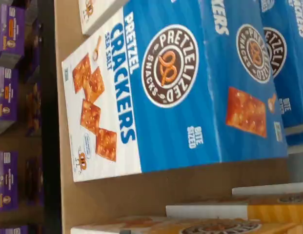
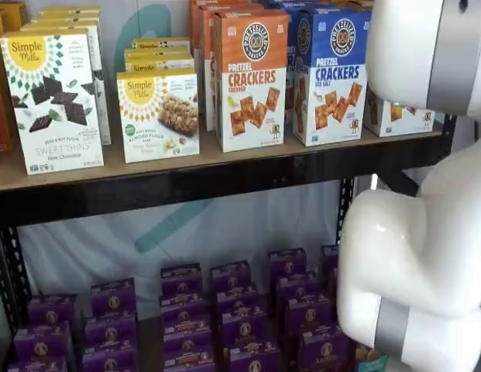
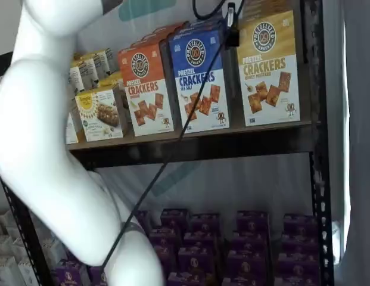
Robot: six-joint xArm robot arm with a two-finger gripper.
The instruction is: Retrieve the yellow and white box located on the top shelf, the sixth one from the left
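The yellow and white box (image 3: pixel 268 68) stands at the right end of the top shelf (image 3: pixel 232 136), upright, next to the black upright. In a shelf view only its white lower corner (image 2: pixel 395 116) shows behind my arm. In the wrist view its yellow and white side (image 1: pixel 268 210) lies beside the blue carton, across a strip of bare board (image 1: pixel 141 190). My gripper (image 3: pixel 232 27) shows only as black fingers hanging from the view's top edge with a cable, in front of the gap between the blue and yellow cartons. No gap between the fingers shows.
A blue Pretzel Crackers carton (image 3: pixel 199 77) and an orange one (image 3: pixel 146 86) stand left of the yellow box. Simple Mills boxes (image 2: pixel 54 101) fill the shelf's left part. Purple boxes (image 2: pixel 186 310) sit on the lower level. My white arm (image 2: pixel 410 256) covers one view's right side.
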